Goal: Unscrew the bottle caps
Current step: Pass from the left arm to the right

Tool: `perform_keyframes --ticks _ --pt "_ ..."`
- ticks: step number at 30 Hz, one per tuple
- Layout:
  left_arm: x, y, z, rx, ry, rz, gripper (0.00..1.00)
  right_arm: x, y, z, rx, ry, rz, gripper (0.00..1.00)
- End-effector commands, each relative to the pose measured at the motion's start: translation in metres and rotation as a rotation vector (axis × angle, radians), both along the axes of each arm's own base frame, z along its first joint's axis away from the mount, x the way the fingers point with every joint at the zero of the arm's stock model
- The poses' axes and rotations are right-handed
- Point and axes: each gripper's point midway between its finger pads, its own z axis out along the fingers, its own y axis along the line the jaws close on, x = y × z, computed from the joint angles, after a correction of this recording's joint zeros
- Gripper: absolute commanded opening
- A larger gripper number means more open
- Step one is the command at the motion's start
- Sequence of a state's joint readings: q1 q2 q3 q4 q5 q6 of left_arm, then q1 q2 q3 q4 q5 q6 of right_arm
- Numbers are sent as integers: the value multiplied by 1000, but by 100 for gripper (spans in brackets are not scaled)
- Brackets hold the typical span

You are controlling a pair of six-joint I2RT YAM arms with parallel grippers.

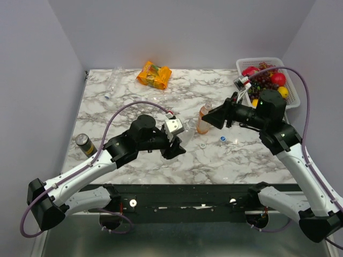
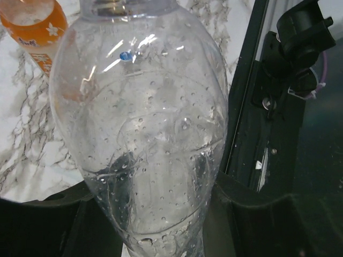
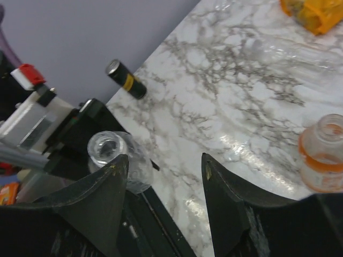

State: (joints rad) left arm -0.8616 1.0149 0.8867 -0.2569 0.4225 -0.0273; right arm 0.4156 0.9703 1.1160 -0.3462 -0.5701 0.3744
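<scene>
At mid-frame in the top view, two bottles opened. Clamped in the left tool (image 1: 178,140) by its body: a clear bottle (image 1: 187,131), held tilted, mouth turned toward the right arm. Seen from the right wrist, a bare open neck with no cap on it. Just to the right of it, an orange bottle (image 1: 203,119) upright on the table (image 1: 134,91), neck likewise bare. Lower in the frame, loose on the marble: a white cap (image 1: 202,144) and a blue cap (image 1: 222,138), apart from each other and from both bottles, probably the two that belong to them. Right tool (image 1: 213,119) spread wide with nothing between its fingers, hovering close beside the orange bottle's top.

Toward the upper left of the frame, two more bottles lying down. First, a far bottle (image 1: 113,81) near the table's left rear edge, with a blue speck at its lower end, most likely a cap in place. Second, a faint bottle (image 1: 154,99) between that one and the centre; cap too hard to make out.

Judged roughly half done: two caps off, two bottles well apart from both tools and not yet unscrewed. Left to do, by the look of it: setting the clear bottle down, fetching each lying bottle, gripping the body with one tool and twisting the cap with the other.
</scene>
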Motion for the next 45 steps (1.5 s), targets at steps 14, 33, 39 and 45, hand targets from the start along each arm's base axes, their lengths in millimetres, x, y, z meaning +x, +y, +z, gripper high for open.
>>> perform_keyframes --ticks 14,33,39,45 --pt "-3 -4 -5 57 -26 -19 38 -52 49 -9 -19 81 316 64" --pt "0 -2 -9 82 -34 2 41 -48 65 -28 -75 90 325 10" --pt "10 5 0 68 -75 73 83 -42 52 -11 -70 2 225 1" --pt "10 14 26 -13 -144 106 99 -46 22 21 -59 -115 89 1"
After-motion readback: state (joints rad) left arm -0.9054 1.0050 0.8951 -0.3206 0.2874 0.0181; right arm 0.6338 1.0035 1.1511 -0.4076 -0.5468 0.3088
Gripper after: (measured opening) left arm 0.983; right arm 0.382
